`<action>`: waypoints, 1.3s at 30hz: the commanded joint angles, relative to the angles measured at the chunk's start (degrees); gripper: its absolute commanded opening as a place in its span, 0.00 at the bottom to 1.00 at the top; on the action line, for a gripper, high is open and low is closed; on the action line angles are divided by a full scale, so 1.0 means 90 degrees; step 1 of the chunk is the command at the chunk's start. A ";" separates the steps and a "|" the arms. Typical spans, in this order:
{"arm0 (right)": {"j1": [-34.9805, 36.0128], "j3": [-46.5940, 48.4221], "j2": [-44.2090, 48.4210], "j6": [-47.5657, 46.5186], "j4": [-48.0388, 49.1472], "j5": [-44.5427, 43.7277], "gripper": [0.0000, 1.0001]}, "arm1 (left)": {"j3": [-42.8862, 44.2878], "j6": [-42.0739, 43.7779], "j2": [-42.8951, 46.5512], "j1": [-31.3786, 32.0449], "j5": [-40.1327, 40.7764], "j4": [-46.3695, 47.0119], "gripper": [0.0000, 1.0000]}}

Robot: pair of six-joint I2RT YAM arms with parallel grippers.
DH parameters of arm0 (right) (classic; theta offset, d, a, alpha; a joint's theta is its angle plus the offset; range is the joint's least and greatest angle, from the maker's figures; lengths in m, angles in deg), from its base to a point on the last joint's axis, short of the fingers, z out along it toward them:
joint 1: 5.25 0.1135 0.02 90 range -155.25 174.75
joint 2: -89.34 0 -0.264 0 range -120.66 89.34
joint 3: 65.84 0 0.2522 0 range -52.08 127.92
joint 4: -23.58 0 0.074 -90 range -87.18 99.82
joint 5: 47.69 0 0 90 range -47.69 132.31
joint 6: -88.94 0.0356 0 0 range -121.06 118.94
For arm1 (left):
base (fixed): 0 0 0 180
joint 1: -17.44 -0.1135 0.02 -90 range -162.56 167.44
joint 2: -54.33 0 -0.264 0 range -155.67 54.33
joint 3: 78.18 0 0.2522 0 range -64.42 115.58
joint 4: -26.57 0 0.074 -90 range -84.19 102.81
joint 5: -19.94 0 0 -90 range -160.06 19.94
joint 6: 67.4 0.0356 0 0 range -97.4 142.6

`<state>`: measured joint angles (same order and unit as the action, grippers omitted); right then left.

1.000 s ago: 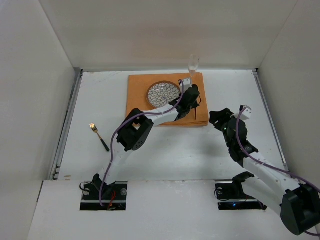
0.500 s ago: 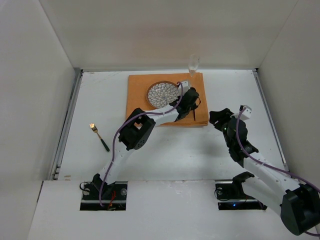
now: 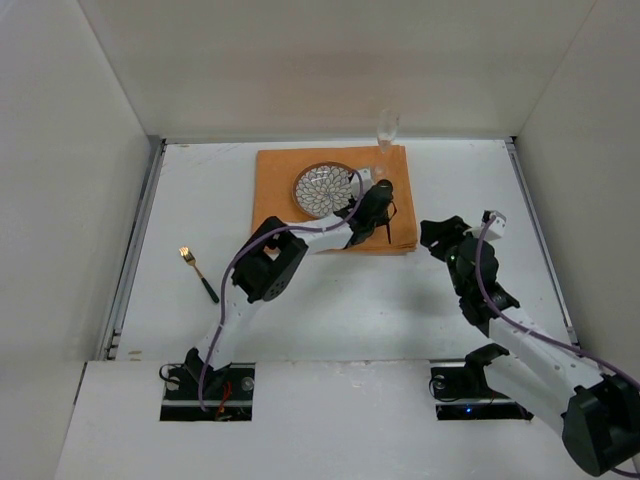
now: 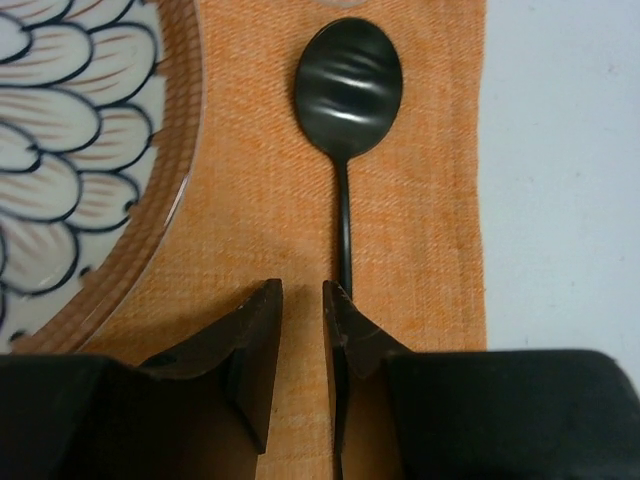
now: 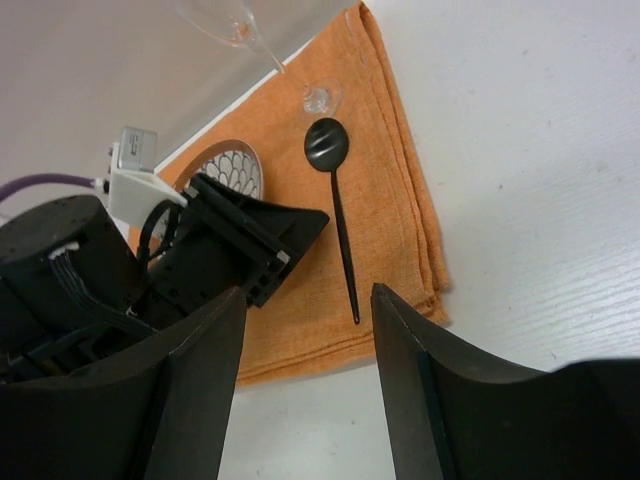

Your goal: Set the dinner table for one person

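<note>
Left tool [image 4: 302, 290] slid back a touch and cracked open since the earlier shot. The gap is narrow with nothing in it, over the woven orange mat [image 4: 250, 200]. A glossy black spoon [image 4: 349, 75] lies right of the round patterned plate [image 4: 60, 150], with a clear glass [image 5: 250, 30] at the mat's top right. Right tool [image 5: 308, 295] gapes wide, empty. The white tabletop [image 3: 330, 310] fills mid-frame, fork [image 3: 198, 273] far left.

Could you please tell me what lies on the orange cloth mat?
A patterned plate, a black spoon to its right, and a glass standing at the far corner. The left end effector hides the mat patch beneath it.
</note>
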<state>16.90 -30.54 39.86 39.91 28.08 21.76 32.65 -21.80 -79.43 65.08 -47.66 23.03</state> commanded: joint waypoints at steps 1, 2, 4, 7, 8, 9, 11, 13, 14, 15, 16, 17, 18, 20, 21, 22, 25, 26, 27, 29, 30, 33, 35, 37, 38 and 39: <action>-0.0015 -0.0040 0.0155 0.0057 0.0334 -0.0031 0.57 | -0.0481 0.0177 0.1187 0.0122 0.0216 0.0367 0.23; 0.0014 -0.0020 0.0146 0.0067 0.0325 -0.0001 0.55 | -0.0735 0.0294 0.1441 0.0151 0.0265 0.0572 0.26; 0.0024 -0.0001 0.0068 0.0057 0.0383 -0.0059 0.44 | -0.1068 0.0557 0.1822 0.0180 0.0353 0.0749 0.30; 0.0121 0.0136 -0.0215 0.0008 0.0364 0.0115 0.20 | -0.1702 0.0802 0.2476 0.0171 0.0490 0.0788 0.37; 0.0179 0.0165 -0.0274 -0.0001 0.0393 0.0184 0.17 | -0.1965 0.0832 0.2701 0.0142 0.0519 0.0798 0.39; 0.0238 0.0185 -0.0323 -0.0011 0.0412 0.0175 0.17 | -0.2239 0.0851 0.2945 0.0103 0.0520 0.0750 0.41; 0.0297 0.0214 -0.0391 -0.0031 0.0412 0.0145 0.17 | -0.2805 0.0949 0.3385 0.0005 0.0529 0.0691 0.42; 0.0346 0.0243 -0.0392 -0.0060 0.0403 0.0194 0.19 | -0.3673 0.1037 0.4096 -0.0180 0.0617 0.0545 0.45; 0.0375 0.0243 -0.0353 -0.0089 0.0403 0.0136 0.19 | -0.3957 0.1056 0.4332 -0.0258 0.0675 0.0467 0.46; 0.0404 0.0234 -0.0333 -0.0118 0.0412 0.0078 0.20 | -0.4328 0.1076 0.4663 -0.0414 0.0773 0.0302 0.48; 0.0414 0.0224 -0.0333 -0.0128 0.0422 0.0000 0.21 | -0.4689 0.1086 0.5024 -0.0609 0.0870 0.0049 0.49; 0.0414 0.0224 -0.0343 -0.0148 0.0422 -0.0030 0.21 | -0.5041 0.1047 0.5395 -0.0823 0.0978 -0.0205 0.49; 0.0424 0.0224 -0.0343 -0.0167 0.0422 -0.0030 0.22 | -0.5421 0.1057 0.5814 -0.1057 0.1114 -0.0401 0.50; 0.0444 0.0234 -0.0343 -0.0168 0.0432 -0.0069 0.23 | -0.6105 0.1076 0.6673 -0.1439 0.1349 -0.0723 0.51; 0.0453 0.0234 -0.0372 -0.0168 0.0442 -0.0089 0.23 | -0.6360 0.1057 0.7094 -0.1644 0.1379 -0.1006 0.51; 0.0454 0.0224 -0.0411 -0.0168 0.0461 -0.0070 0.23 | -0.6537 0.1037 0.7485 -0.1820 0.1437 -0.1356 0.52; 0.0454 0.0234 -0.0441 -0.0158 0.0471 0.0028 0.24 | -0.6996 0.1008 0.8433 -0.2405 0.1555 -0.2314 0.52; 0.0454 0.0234 -0.0411 -0.0167 0.0471 -0.0020 0.24 | -0.7152 0.0940 0.8706 -0.2649 0.1536 -0.2530 0.51; 0.0454 0.0234 -0.0402 -0.0177 0.0471 -0.0040 0.25 | -0.7299 0.0833 0.8951 -0.2913 0.1477 -0.2725 0.50; 0.0454 0.0224 -0.0411 -0.0168 0.0471 0.0028 0.25 | -0.7543 0.0696 0.9284 -0.3391 0.1283 -0.2883 0.49; 0.0454 0.0234 -0.0402 -0.0168 0.0471 0.0057 0.26 | -0.7670 0.0676 0.9382 -0.3626 0.1156 -0.2864 0.48; 0.0454 0.0224 -0.0362 -0.0197 0.0500 0.0028 0.27 | -0.7963 0.0569 0.9316 -0.4290 0.0697 -0.2484 0.46; 0.0463 0.0253 -0.0430 -0.0216 0.0510 0.0106 0.27 | -0.8090 0.0510 0.9101 -0.4574 0.0355 -0.2201 0.42; 0.0483 0.0282 -0.0431 -0.0245 0.0519 0.0165 0.28 | -0.8295 0.0500 0.8925 -0.4624 0.0276 -0.1782 0.40; 0.0502 0.0273 -0.0440 -0.0246 0.0539 0.0146 0.28 | -0.8335 0.0490 0.8827 -0.4653 0.0285 -0.1703 0.39; 0.0512 0.0273 -0.0489 -0.0255 0.0539 0.0126 0.28 | -0.8355 0.0490 0.8681 -0.4692 0.0266 -0.1634 0.38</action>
<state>20.51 -30.38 35.95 38.75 28.67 22.63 -41.40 -16.88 0.44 23.66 -41.83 4.51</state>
